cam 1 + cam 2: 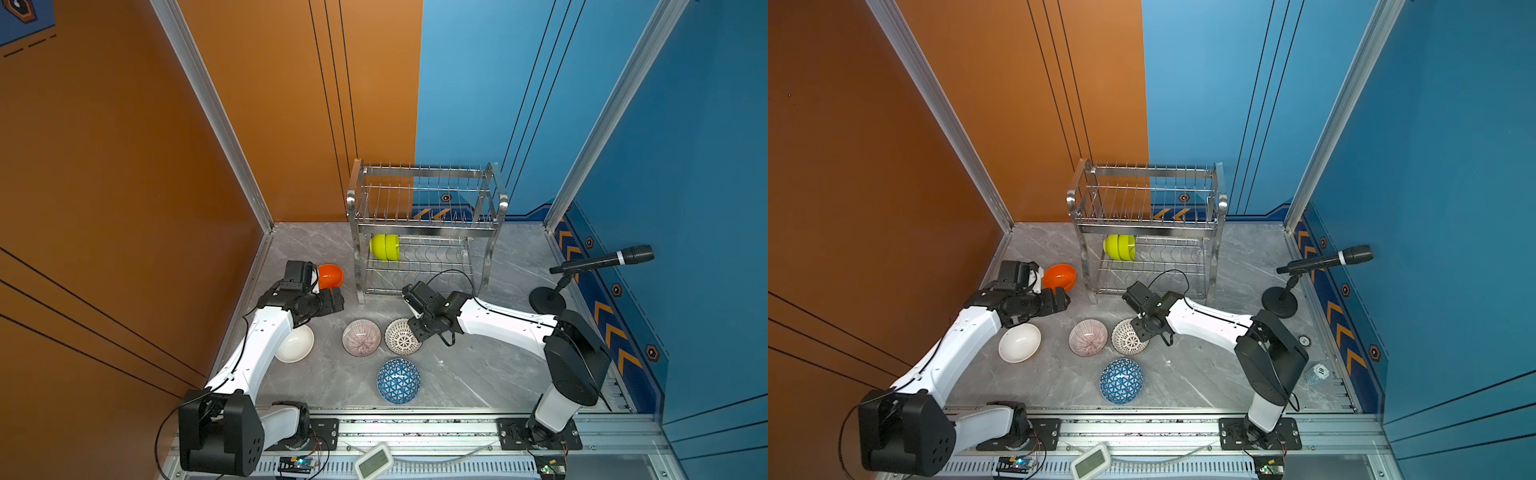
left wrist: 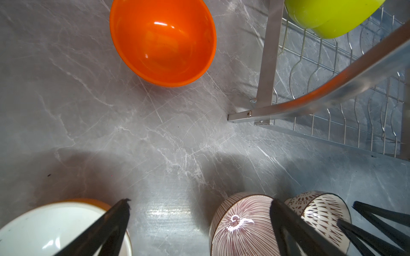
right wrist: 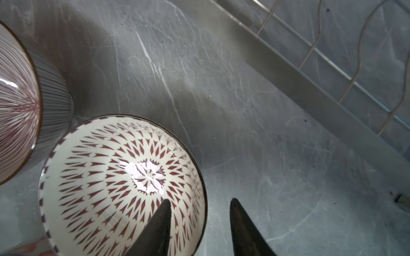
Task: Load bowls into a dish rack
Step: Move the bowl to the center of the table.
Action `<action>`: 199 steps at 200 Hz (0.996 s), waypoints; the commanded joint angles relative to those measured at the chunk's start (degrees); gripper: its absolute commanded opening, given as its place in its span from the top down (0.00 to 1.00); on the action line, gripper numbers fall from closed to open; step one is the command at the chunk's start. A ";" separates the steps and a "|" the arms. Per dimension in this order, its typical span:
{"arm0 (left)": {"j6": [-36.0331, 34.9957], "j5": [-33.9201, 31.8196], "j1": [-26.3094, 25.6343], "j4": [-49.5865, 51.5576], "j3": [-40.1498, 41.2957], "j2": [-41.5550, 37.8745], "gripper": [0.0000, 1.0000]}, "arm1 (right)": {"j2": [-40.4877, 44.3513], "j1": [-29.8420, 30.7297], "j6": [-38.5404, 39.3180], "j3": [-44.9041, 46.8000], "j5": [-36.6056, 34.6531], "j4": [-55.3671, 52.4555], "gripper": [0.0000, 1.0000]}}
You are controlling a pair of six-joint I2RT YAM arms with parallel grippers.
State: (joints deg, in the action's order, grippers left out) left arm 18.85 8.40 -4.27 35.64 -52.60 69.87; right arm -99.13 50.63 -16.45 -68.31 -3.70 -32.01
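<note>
Right wrist view shows the right pincer (image 3: 200,200) with its fingers apart and empty, poised over the near rim of the lattice bowl (image 3: 124,177): one finger over the bowl's inside, the other outside over bare counter (image 3: 277,155). That bowl sits upright in front of the dish rack (image 1: 424,224), just beside the pink striped bowl (image 1: 360,337). The step in hand looks like a rim grasp on it. To do it well, the pincer should come straight down so the wall passes between the fingers, then close firmly, since a glazed rim is likely to be slippery. Lifting before moving sideways would keep the striped neighbour from being nudged. The bowl would then be tipped on edge and slotted between the wavy wires of the lower tier, next to the two lime-green bowls (image 1: 384,247) already standing there. The left pincer (image 2: 200,201) is spread wide and holds nothing, with the orange bowl (image 2: 163,42) ahead of it beside the rack's leg. The white bowl (image 1: 297,345) and blue triangle bowl (image 1: 398,381) wait on the counter.
</note>
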 commanded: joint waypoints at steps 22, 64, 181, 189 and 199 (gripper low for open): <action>-3.36 1.87 -1.17 0.69 -0.48 0.19 0.00 | -3.02 0.97 -3.01 -2.64 -0.93 -2.62 0.64; -4.24 2.99 -2.26 -0.38 0.21 0.27 0.01 | -3.08 0.46 -4.51 -2.23 -2.65 -2.78 0.78; -6.76 4.91 -6.71 -1.01 0.03 1.33 0.02 | 6.89 -7.49 -7.09 8.14 -5.35 -2.79 0.94; -6.88 4.93 -6.81 -1.05 -0.02 1.36 0.02 | 7.69 -8.12 -7.13 9.10 -5.28 -2.80 0.94; -6.94 4.95 -6.94 -1.09 0.13 1.25 0.02 | 8.52 -8.86 -7.28 9.88 -5.26 -2.87 0.94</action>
State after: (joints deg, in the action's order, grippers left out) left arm 13.32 12.05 -10.61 35.33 -52.58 70.94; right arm -92.88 43.29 -22.98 -61.17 -5.91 -32.10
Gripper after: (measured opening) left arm 0.979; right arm 0.078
